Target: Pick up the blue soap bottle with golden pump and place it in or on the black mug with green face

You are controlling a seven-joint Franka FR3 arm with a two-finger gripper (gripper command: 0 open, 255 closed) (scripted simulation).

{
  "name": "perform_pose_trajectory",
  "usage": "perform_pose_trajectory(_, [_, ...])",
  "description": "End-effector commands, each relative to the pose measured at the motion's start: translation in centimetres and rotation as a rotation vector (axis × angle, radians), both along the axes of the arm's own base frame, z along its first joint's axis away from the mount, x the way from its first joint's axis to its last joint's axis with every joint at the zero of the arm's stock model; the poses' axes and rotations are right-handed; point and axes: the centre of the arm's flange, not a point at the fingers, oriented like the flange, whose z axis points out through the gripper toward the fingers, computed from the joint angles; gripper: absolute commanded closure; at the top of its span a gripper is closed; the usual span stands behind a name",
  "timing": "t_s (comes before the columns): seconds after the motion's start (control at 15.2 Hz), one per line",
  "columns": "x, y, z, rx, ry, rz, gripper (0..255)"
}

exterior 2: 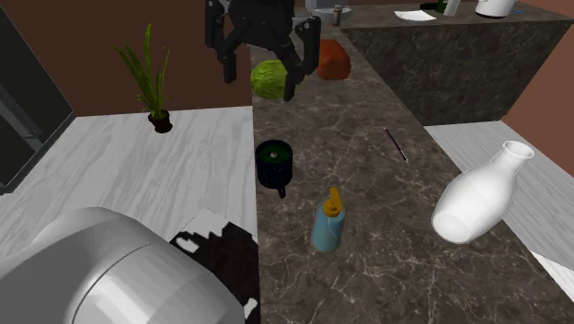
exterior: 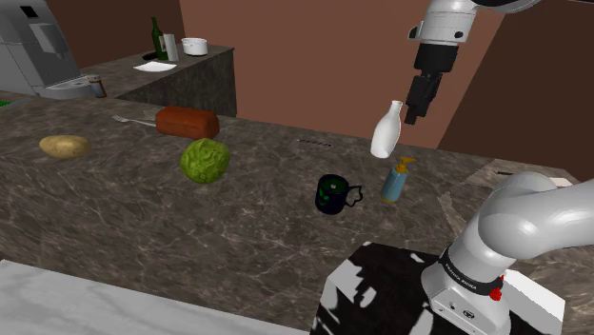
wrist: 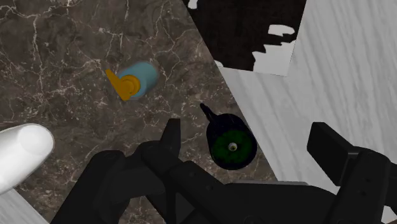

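The blue soap bottle (exterior: 395, 181) with its golden pump stands upright on the dark marble counter (exterior: 238, 219). The black mug (exterior: 332, 194) with a green face stands close beside it, toward the shoulder view's left. My gripper (exterior: 415, 116) hangs high above both, open and empty. In the second exterior view the gripper (exterior 2: 258, 85) spreads its fingers above the mug (exterior 2: 273, 163), and the bottle (exterior 2: 328, 221) stands nearer the camera. Looking down from the wrist, the mug (wrist: 230, 145) lies between the fingers (wrist: 170, 137), far below them, with the bottle (wrist: 137, 79) off to one side.
A white vase (exterior: 386, 129) stands just behind the bottle. A green cabbage (exterior: 205, 160), a red-brown loaf (exterior: 187, 122), a fork (exterior: 133, 120) and a potato (exterior: 65, 146) lie further along the counter. A potted plant (exterior 2: 152, 74) stands on the pale floor.
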Motion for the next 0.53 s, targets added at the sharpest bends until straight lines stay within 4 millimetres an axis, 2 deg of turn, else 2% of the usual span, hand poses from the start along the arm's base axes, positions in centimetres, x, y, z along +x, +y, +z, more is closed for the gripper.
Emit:
perform_pose_trajectory(0.0, [0.0, 0.0, 0.0, 0.000, 0.000, 0.000, 0])
perform_pose_trajectory(0.46, [-0.2, -6.0, -6.9, 0.001, -0.046, 0.094, 0])
